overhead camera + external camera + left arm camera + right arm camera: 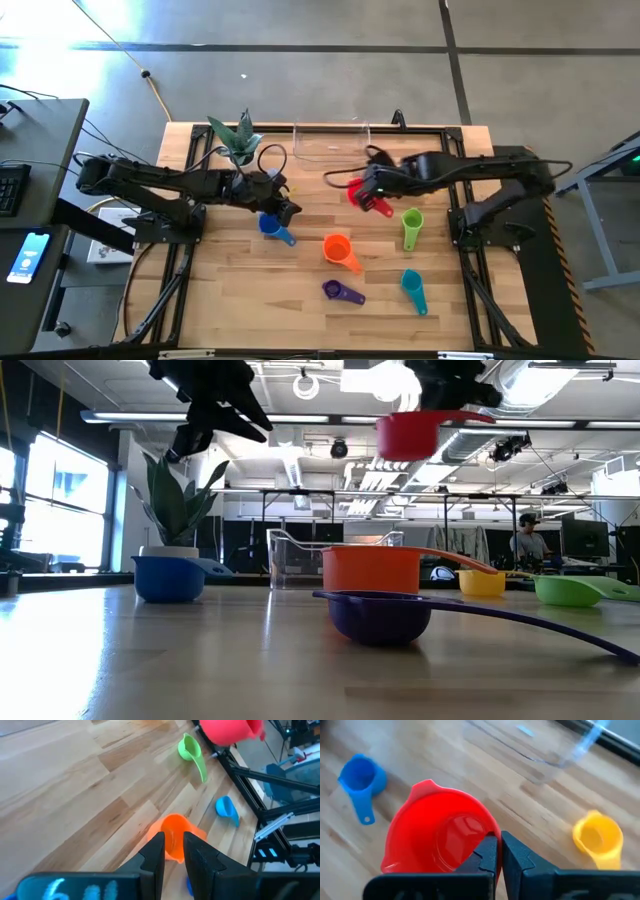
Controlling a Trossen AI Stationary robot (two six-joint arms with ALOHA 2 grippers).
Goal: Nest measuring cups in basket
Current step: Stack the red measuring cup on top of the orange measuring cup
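My right gripper (368, 190) is shut on a red measuring cup (440, 835) and holds it high over the table (415, 435), near the clear basket (332, 140) at the far edge. My left gripper (292, 210) hovers beside the blue cup (270, 226). Its fingers (173, 852) are a narrow gap apart with nothing between them. On the table rest a green cup (411, 226), an orange one (340, 250), a purple one (340, 292) and a teal one (412, 285). A yellow cup (597, 837) stands near the basket. My right gripper pinches the red cup at the edge of its bowl (487, 837) between its two fingers. The fingers slant down from above. They hide whether a handle lies between them. The cup hangs clear of the table, its opening up and about level (415, 420).
A potted plant (238, 150) stands at the far left, close to my left arm. The basket's walls (290, 555) are low. Bare wood lies between the cups in the middle and along the near edge. A person sits in the room beyond the table (528, 540).
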